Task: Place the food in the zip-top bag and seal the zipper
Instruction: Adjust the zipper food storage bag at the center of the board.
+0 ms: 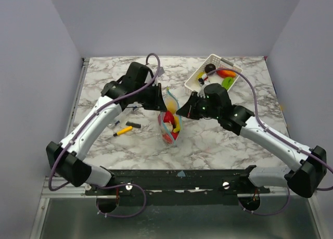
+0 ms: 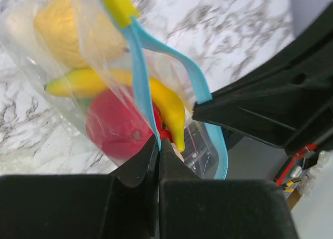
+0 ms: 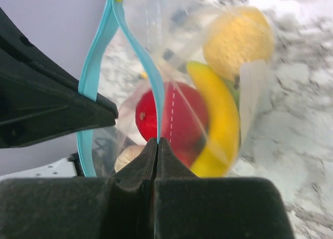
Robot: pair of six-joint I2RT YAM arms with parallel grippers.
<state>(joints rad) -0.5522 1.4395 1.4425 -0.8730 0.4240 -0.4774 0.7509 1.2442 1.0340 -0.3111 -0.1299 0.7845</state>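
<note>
Top external view: two robot arms meet over the middle of a marbled surface [image 1: 218, 145], holding a clear zip-top bag [image 1: 170, 125] between them with its mouth upward. The left tool [image 1: 158, 106] and the right tool [image 1: 182, 110] are each closed tightly, one on each lip of the light blue zipper [image 2: 139, 77]. The two lips bow apart between them, so the mouth is open and unsealed. In the wrist views each lip runs straight up out of its tool's closed fingertips, with the bag's body hanging just beyond. A yellow slider tab [image 2: 119, 7] sits at the far end of the strip. Inside the bag are a red fruit [image 2: 119, 127], a banana [image 2: 166, 101] and a round yellow fruit [image 2: 67, 30]. More food [image 1: 225, 77] lies in a white basket [image 1: 193, 77] at the far right, well apart from the bag. A yellow-and-black pen [image 1: 123, 130] lies on the surface to the left. Whether the bag's bottom rests on the surface cannot be told. The likely risk is a thin lip slipping from a pinch if the arms pull apart, which would drop the bag and spill the food. The banana's tip also sits near the mouth and could block the zipper from closing.
</note>
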